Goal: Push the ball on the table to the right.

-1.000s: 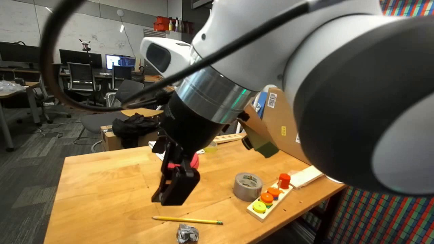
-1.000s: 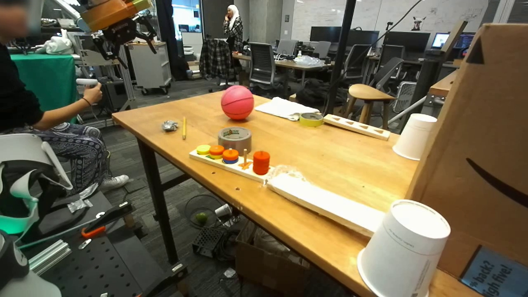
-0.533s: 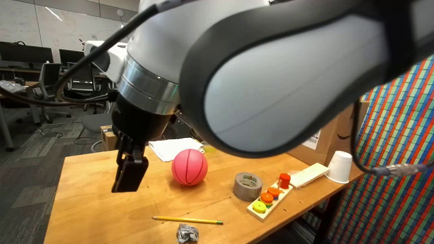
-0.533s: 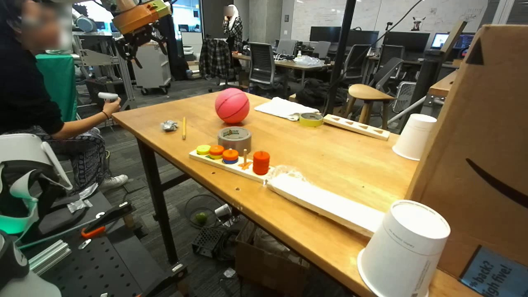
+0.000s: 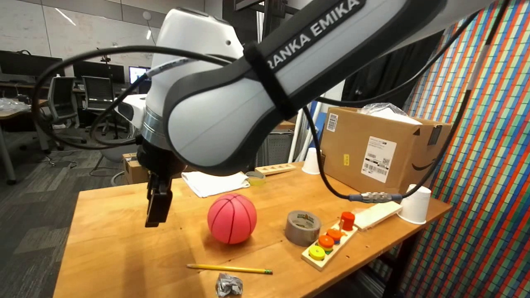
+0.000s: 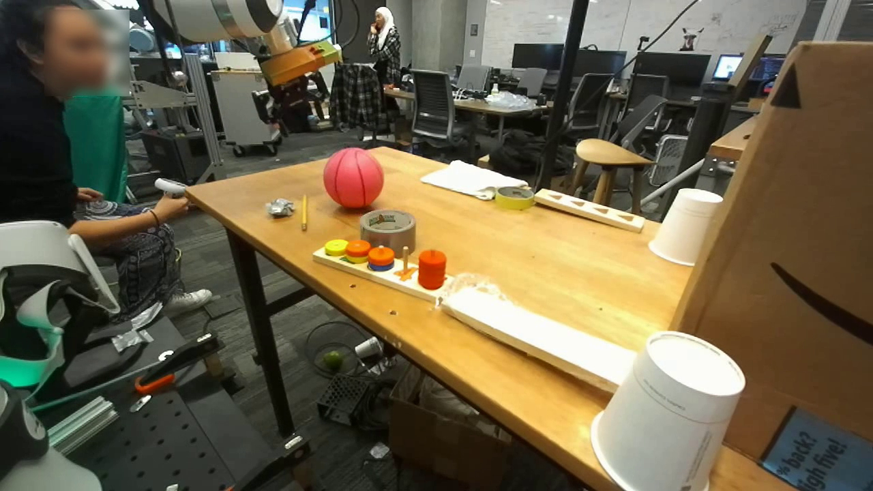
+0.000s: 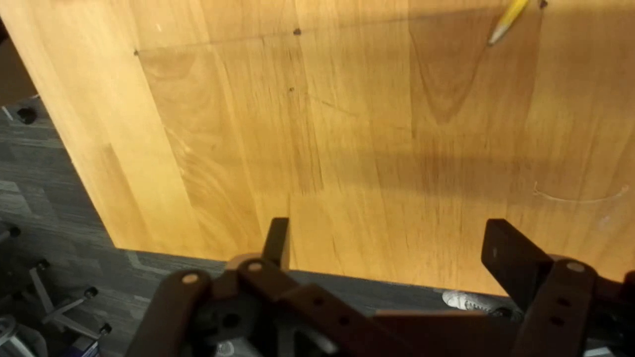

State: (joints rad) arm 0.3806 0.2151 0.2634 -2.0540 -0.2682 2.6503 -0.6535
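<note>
1. The pinkish-red ball sits on the wooden surface, in from the edges, between a white cloth by one long edge and a yellow pencil.
2. The gripper hangs over the surface near its short edge, apart from the ball. Its fingers are spread wide; in the wrist view I can see wood grain and that edge between them.
3. Near the ball lies a grey tape roll, just beside a ring-stacking toy by the opposite long edge; whether those two touch, I can't tell.
4. Crumpled foil rests close to the pencil.
5. Past the cloth along its long edge come a yellow tape roll, a wooden strip with triangular holes and an upturned white cup.
6. Toward the end away from the gripper stands a cardboard box, a second upturned cup just beside it; a white plank runs there from the toy.
7. Off to one side of the surface, a seated person holds a white controller.
</note>
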